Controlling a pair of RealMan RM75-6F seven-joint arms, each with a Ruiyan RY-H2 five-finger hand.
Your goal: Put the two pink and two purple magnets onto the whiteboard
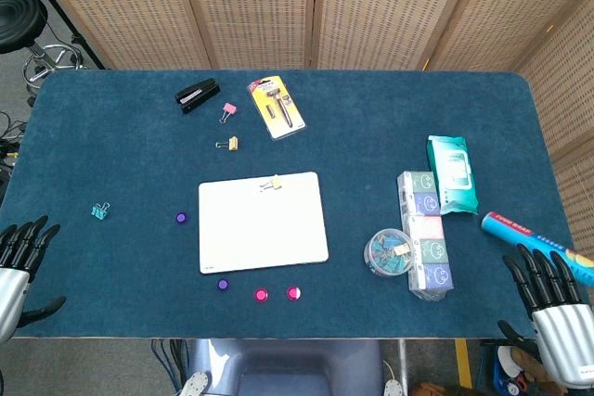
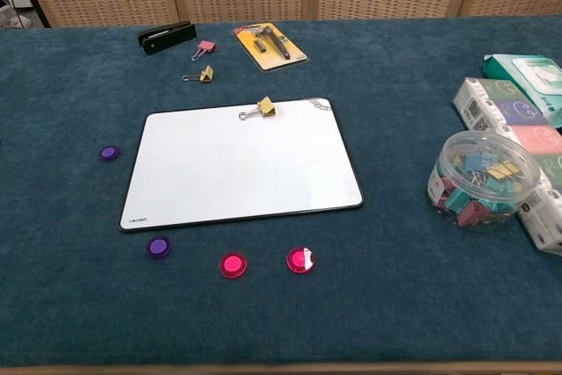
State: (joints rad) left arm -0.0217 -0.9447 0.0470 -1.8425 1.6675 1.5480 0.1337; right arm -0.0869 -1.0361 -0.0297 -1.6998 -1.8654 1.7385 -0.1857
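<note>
All four magnets are lying on the blue desk [image 2: 413, 322], none yet on the whiteboard [image 2: 241, 164]: one purple magnet [image 2: 109, 153] is sitting just off the board's left edge, the other purple magnet [image 2: 159, 247] near its lower left corner, and the two pink magnets [image 2: 233, 265] [image 2: 300, 260] are resting side by side, a little apart, just below its near edge. They are looking like small, rigid, glossy discs, probably light and slick, and lying low against the cloth, so a grip is likely calling for a pinch across the rim from above between thumb and a fingertip rather than a full wrap. I am judging that each may snap toward the board as it nears, so a gentle release is making sense, and the yellow clip [image 2: 266, 106] sitting on the board's far edge is worth avoiding. The left hand [image 1: 17, 266] is hovering at the near left corner of the desk, fingers spread and holding nothing, well apart from every magnet. The right hand [image 1: 554, 308] is waiting at the near right corner, fingers likewise apart and empty, near the tube [image 1: 534, 234] and the stacked boxes [image 1: 424, 234] but touching neither.
</note>
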